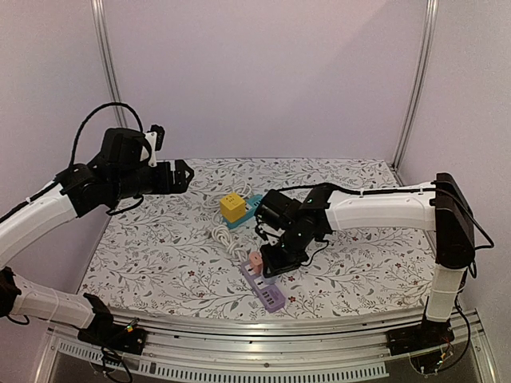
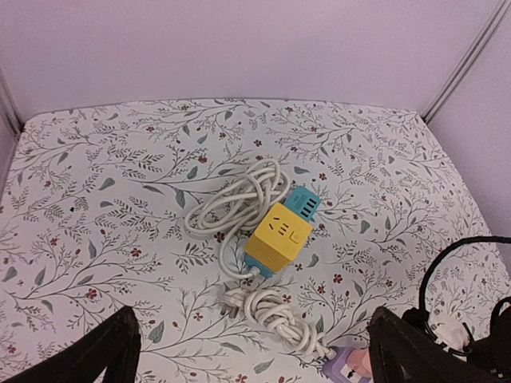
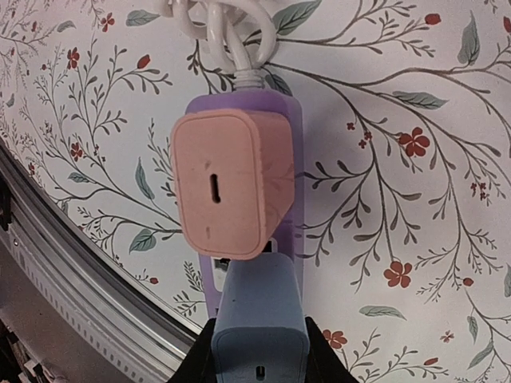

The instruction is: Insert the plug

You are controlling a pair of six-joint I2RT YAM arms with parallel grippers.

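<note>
Pale-blue plug [image 3: 259, 319] over lilac strip [image 3: 239, 104]

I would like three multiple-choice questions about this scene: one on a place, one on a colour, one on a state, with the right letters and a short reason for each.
1. Where does the pink charger sit?
A. on the bare table cover
B. on the purple power strip
C. hanging from a cord

2. What colour is the cube socket beside the teal block?
A. yellow
B. red
C. black

3. What is the state of the right claw?
A. open, holding nothing
B. shut on a white cord
C. shut on a grey-blue plug

Answers:
1 B: the right wrist view shows the pink charger standing on the purple strip.
2 A: the left wrist view shows the cube's faces yellow.
3 C: the right wrist view shows the plug between the two dark fingers.
</note>
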